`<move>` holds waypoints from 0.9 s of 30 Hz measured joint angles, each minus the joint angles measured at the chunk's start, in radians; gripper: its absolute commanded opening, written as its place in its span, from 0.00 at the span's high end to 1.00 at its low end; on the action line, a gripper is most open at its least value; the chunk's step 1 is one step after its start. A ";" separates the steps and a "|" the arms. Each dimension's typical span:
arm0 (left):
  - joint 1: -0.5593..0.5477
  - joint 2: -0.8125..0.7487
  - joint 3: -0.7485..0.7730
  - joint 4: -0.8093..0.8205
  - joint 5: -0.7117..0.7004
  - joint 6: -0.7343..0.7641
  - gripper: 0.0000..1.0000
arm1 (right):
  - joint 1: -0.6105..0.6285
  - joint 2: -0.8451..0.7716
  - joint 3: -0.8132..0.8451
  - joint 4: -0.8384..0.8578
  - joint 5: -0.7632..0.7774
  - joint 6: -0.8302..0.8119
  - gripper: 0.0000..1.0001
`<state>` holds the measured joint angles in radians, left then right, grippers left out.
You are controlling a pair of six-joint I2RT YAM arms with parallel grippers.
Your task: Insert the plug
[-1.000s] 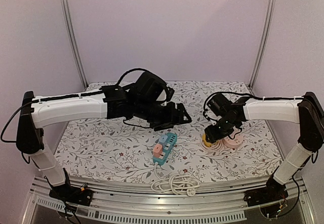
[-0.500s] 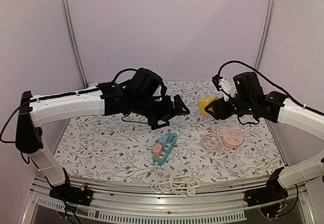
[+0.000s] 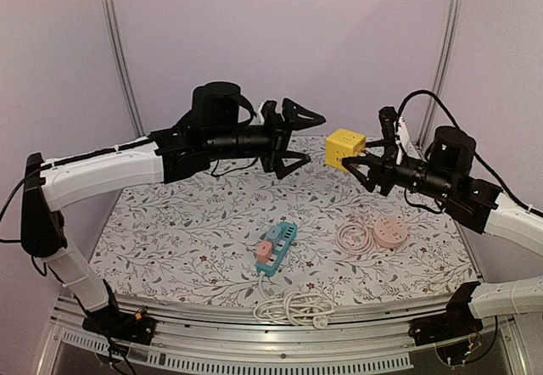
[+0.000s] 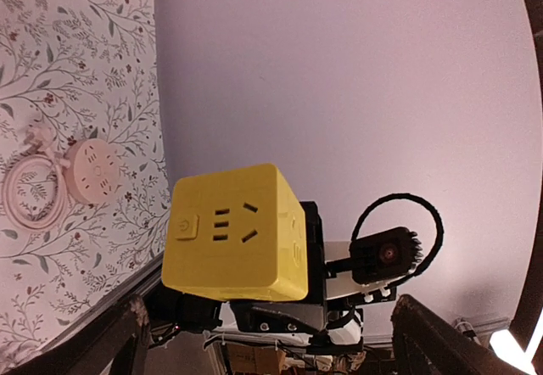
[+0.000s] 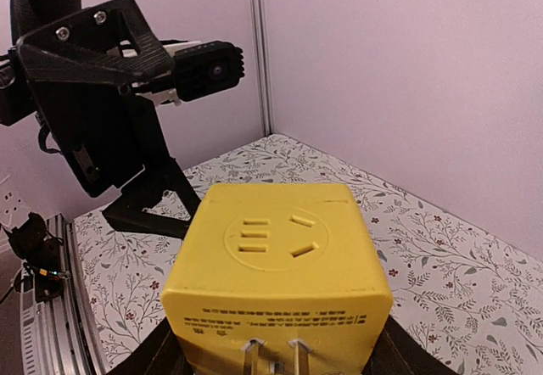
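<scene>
Both arms are up off the floral worktop (image 3: 170, 231) now: right hand (image 3: 360, 158) grips the glossy yellow cube plug (image 3: 344, 148) mid-frame, left hand (image 3: 310, 137) spread wide, empty.

From my station I see a pink round socket hub (image 3: 391, 233) lying flat near the right edge of the floral-patterned table (image 3: 170, 239). Its pale cord (image 3: 352, 237) is coiled just left of it. Two metal posts (image 3: 119, 53) rise at the far corners.
</scene>
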<state>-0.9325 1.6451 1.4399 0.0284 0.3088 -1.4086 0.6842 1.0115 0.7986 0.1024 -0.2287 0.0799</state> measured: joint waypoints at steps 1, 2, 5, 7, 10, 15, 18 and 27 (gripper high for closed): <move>0.006 0.000 0.000 0.026 0.016 -0.016 0.01 | 0.000 -0.004 -0.003 0.020 -0.022 -0.007 0.66; 0.011 0.000 0.000 0.051 0.031 -0.031 0.01 | 0.000 -0.007 -0.005 0.035 -0.038 -0.011 0.66; 0.021 0.011 0.008 0.116 0.079 -0.067 0.01 | 0.000 -0.013 -0.008 0.081 -0.096 -0.029 0.66; 0.023 0.027 0.023 0.147 0.111 -0.085 0.03 | 0.000 -0.014 -0.009 0.110 -0.130 -0.039 0.66; 0.023 0.051 0.045 0.172 0.161 -0.106 0.06 | 0.000 -0.018 -0.016 0.150 -0.171 -0.045 0.66; 0.031 0.076 0.079 0.170 0.224 -0.113 0.11 | 0.000 -0.024 -0.037 0.214 -0.223 -0.055 0.66; 0.037 0.085 0.093 0.169 0.251 -0.113 0.12 | 0.000 -0.024 -0.042 0.230 -0.245 -0.073 0.66; 0.047 0.113 0.140 0.162 0.320 -0.099 0.08 | -0.004 -0.032 -0.047 0.251 -0.272 -0.115 0.66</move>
<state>-0.8852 1.7584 1.5799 0.1905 0.6285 -1.5074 0.6804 0.9791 0.7513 0.3531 -0.5003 -0.0353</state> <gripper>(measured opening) 0.902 0.612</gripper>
